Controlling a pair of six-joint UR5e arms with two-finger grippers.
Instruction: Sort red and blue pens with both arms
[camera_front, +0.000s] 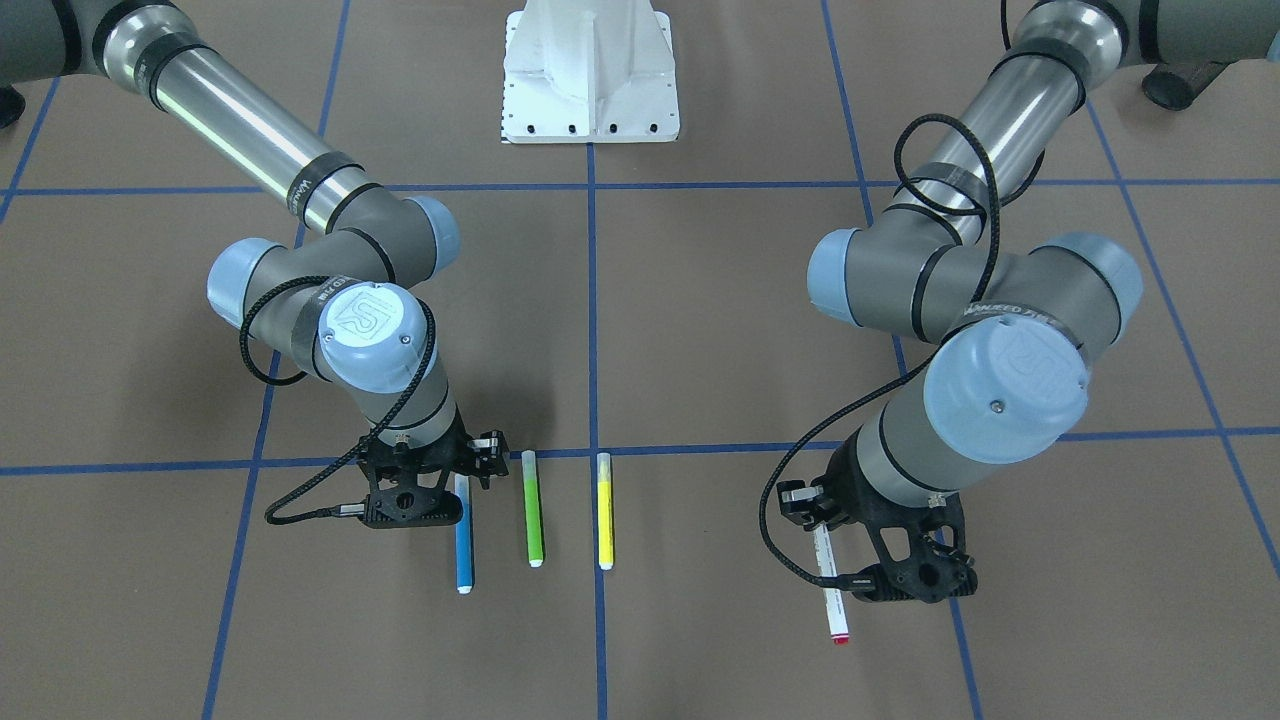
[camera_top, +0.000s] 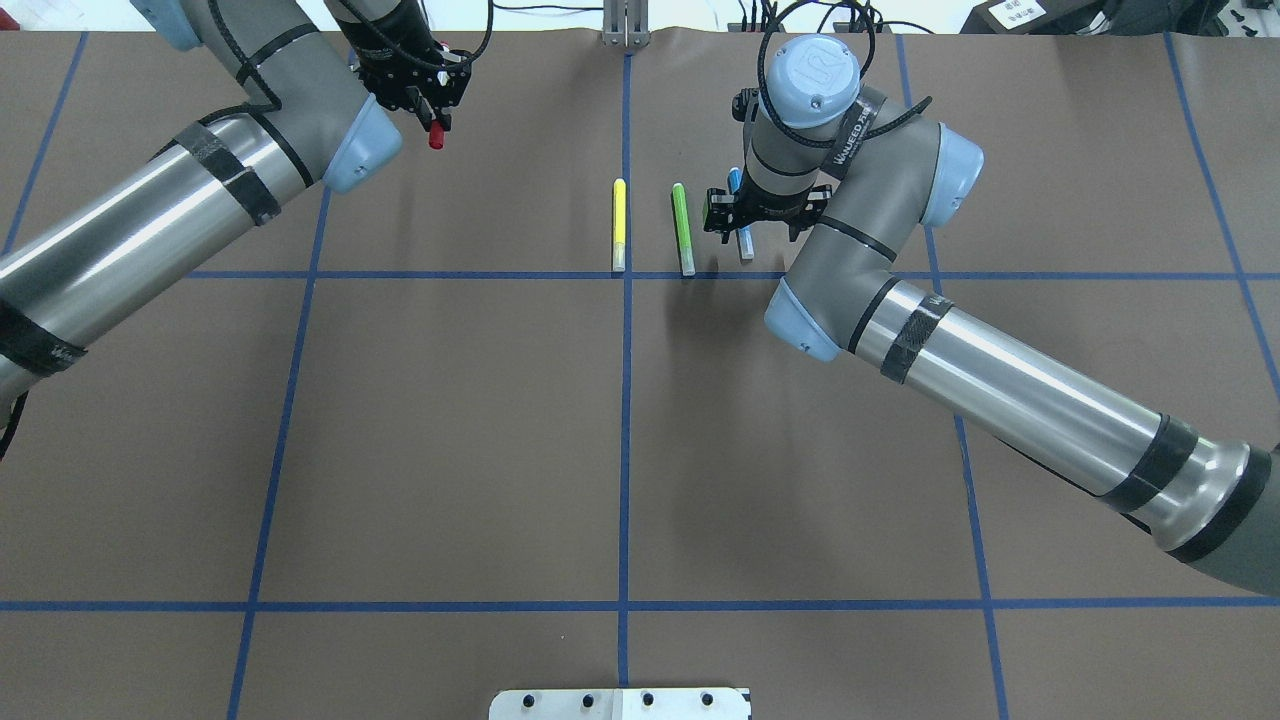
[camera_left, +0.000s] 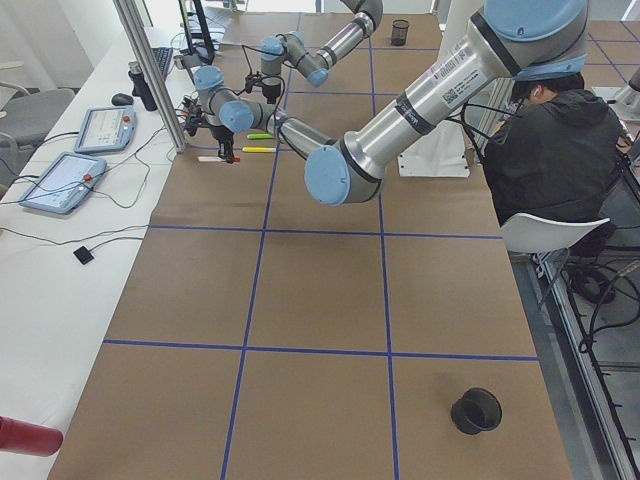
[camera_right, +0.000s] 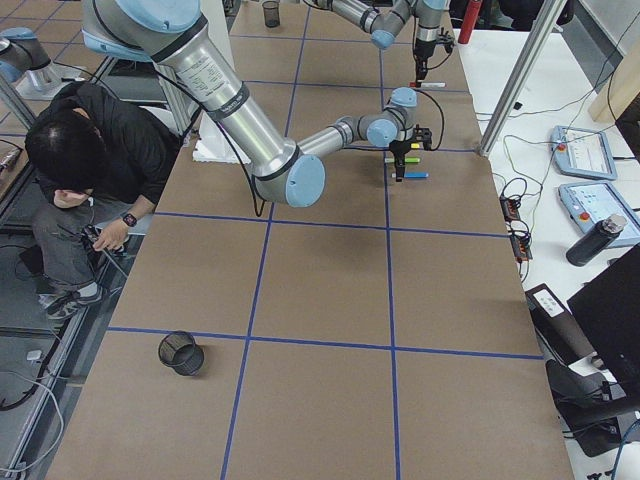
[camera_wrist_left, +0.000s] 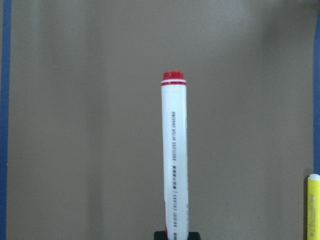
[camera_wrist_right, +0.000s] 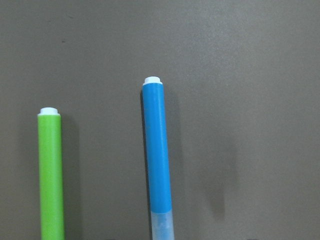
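The red pen (camera_front: 832, 595), white-barrelled with a red end, pokes out from under my left gripper (camera_front: 815, 512), which is shut on it. In the left wrist view the red pen (camera_wrist_left: 174, 160) runs up from a black fingertip at the bottom edge, well above the brown table. Only its red end (camera_top: 436, 137) shows in the overhead view, below the left gripper (camera_top: 430, 108). The blue pen (camera_front: 464, 545) lies on the table. My right gripper (camera_front: 460, 478) hovers open over its clear-cap end, and the right wrist view shows the blue pen (camera_wrist_right: 157, 155) with no fingers on it.
A green marker (camera_front: 534, 510) and a yellow marker (camera_front: 604, 510) lie parallel just beside the blue pen. The white robot base (camera_front: 590, 80) stands at the table's edge. A black mesh cup (camera_left: 476, 410) sits far down the table. A person (camera_left: 555, 150) sits alongside.
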